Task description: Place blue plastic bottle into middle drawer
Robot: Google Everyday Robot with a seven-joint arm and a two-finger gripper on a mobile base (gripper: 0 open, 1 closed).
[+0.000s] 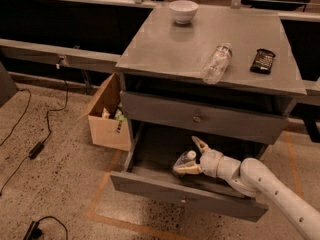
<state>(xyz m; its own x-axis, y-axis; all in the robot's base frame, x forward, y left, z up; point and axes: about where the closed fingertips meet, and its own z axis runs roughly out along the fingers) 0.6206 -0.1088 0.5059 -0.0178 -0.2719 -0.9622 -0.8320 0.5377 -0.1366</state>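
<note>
The middle drawer (165, 186) is pulled out at the bottom of the grey cabinet, with a narrow front panel and a small knob. The blue plastic bottle (183, 163), clear with a white cap, lies tilted inside the drawer's tray, cap pointing up and right. My gripper (193, 158) reaches into the drawer from the right. Its fingers (200, 145) are spread, one above the bottle and one along its lower side. The jaws stand open around the bottle.
A closed drawer with a taller front (200, 118) sits just above my arm. On the cabinet top (165, 44) lie a small clear bottle (216, 63), a white bowl (183, 10) and a black packet (263, 60). A cardboard box (106, 119) stands at the left, with cables (37, 146) on the floor.
</note>
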